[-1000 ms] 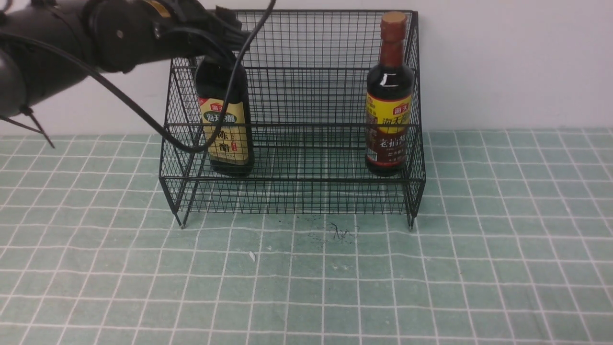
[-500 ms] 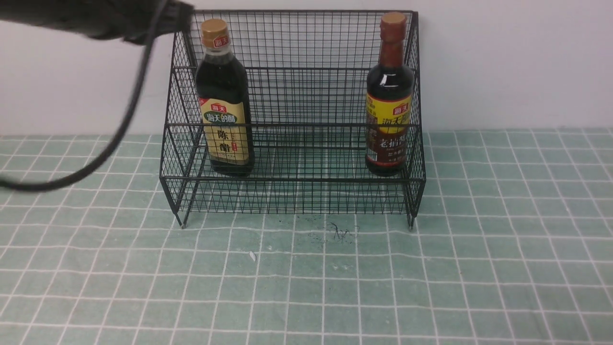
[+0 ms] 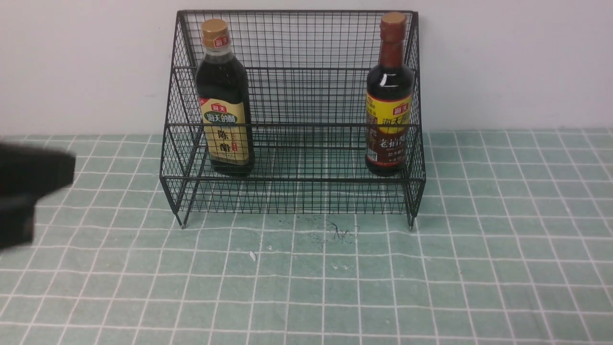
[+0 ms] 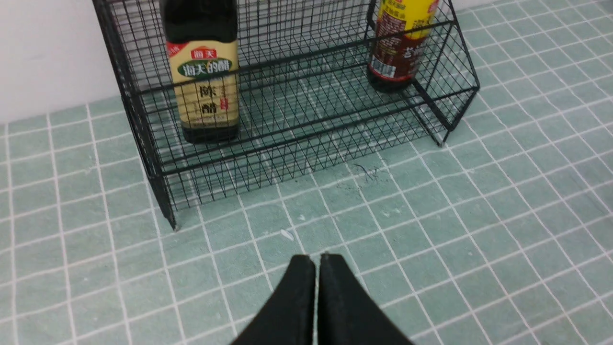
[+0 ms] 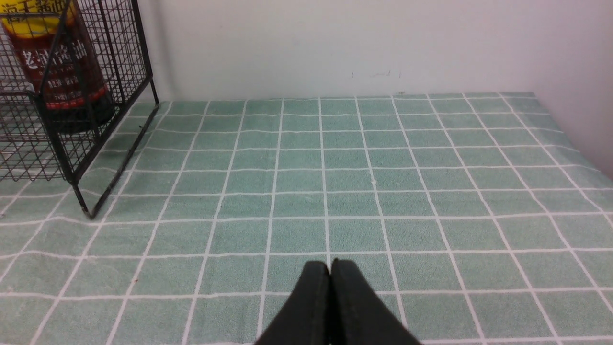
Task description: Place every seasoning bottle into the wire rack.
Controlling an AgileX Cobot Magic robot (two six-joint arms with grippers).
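Observation:
The black wire rack point(image 3: 297, 178) stands against the back wall. Both seasoning bottles stand upright on its lower shelf. The broad one with the gold cap and beige label point(image 3: 224, 110) is at the left end. The slimmer brown-necked one with the yellow-red label point(image 3: 389, 110) is at the right end. My left gripper point(image 4: 316, 257) is shut and empty over the cloth, well in front of the rack point(image 4: 287, 129). In the front view only a blurred dark part of the left arm point(image 3: 28, 187) shows at the left edge. My right gripper point(image 5: 330, 262) is shut and empty, right of the rack point(image 5: 115, 163).
A green checked cloth point(image 3: 431, 287) covers the table up to the white wall point(image 3: 517, 62). A small white scrap point(image 3: 252, 256) and dark scuff marks point(image 3: 340, 232) lie in front of the rack. A side wall point(image 5: 589, 72) bounds the table on the far right.
My left arm has left the top of the broad bottle and swung down to the left edge of the front view. Its gripper has shut. The bottles have not moved.

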